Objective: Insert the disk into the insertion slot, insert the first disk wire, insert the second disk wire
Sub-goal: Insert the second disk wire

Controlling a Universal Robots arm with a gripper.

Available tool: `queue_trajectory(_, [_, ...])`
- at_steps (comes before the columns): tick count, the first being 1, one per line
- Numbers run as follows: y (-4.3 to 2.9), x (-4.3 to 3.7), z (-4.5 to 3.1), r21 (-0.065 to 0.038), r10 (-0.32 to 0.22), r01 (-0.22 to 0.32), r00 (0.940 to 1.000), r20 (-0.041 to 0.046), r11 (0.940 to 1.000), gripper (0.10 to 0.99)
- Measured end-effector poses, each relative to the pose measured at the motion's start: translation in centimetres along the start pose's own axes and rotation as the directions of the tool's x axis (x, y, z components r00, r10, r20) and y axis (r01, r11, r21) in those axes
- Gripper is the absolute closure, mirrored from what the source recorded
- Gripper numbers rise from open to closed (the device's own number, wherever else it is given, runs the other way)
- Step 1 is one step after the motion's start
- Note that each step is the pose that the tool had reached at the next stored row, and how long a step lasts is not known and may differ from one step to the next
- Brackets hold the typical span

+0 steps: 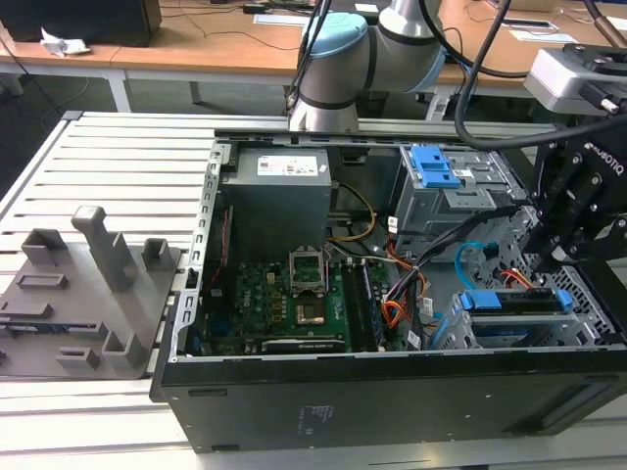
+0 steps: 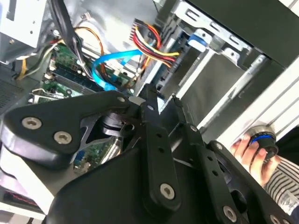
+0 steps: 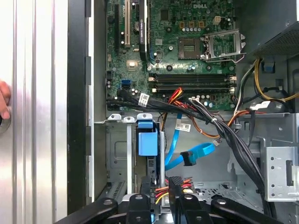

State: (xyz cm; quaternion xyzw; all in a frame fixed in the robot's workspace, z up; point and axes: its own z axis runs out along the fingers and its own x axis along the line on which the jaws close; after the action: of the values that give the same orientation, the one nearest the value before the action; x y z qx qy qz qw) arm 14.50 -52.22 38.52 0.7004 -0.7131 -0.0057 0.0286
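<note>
The disk (image 1: pixel 514 305) in its blue carrier sits inside the insertion slot (image 1: pixel 446 335) at the case's corner on the exterior view's right; in the first wrist view the disk (image 3: pixel 147 142) is edge-on in the slot (image 3: pixel 117 158). My gripper (image 1: pixel 547 262) hangs just over the disk's rear end. The first disk wire (image 3: pixel 161 191), a red, yellow and black bundle, runs between the narrowly spaced fingers, and my gripper (image 3: pixel 160 184) is part open. The second disk wire (image 3: pixel 175 140), light blue, loops free beside the disk, its dark plug unattached. It also loops beyond my gripper (image 2: pixel 162 100) as a blue band (image 2: pixel 110 63).
A grey bay with a blue latch (image 1: pixel 436 166) stands behind the slot. The motherboard (image 1: pixel 294 304) and power supply (image 1: pixel 279 191) take up the case's left half, with black cable bundles (image 3: pixel 224 130) crossing nearby. A grey fixture (image 1: pixel 88 284) lies outside. A hand (image 2: pixel 252 149) holds a button device.
</note>
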Motion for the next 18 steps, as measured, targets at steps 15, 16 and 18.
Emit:
queue_trajectory(15, [0.64, -2.44, 0.42, 0.006, -0.226, 0.226, 0.9741, -0.0112, 0.9742, 0.784])
queue_trajectory(16, [1.05, -2.44, 0.49, 0.007, -0.226, 0.226, 0.9741, -0.0112, 0.9741, 0.784])
queue_trajectory(18, [2.15, -2.42, 0.72, 0.007, -0.226, 0.226, 0.9742, -0.0114, 0.9742, 0.784])
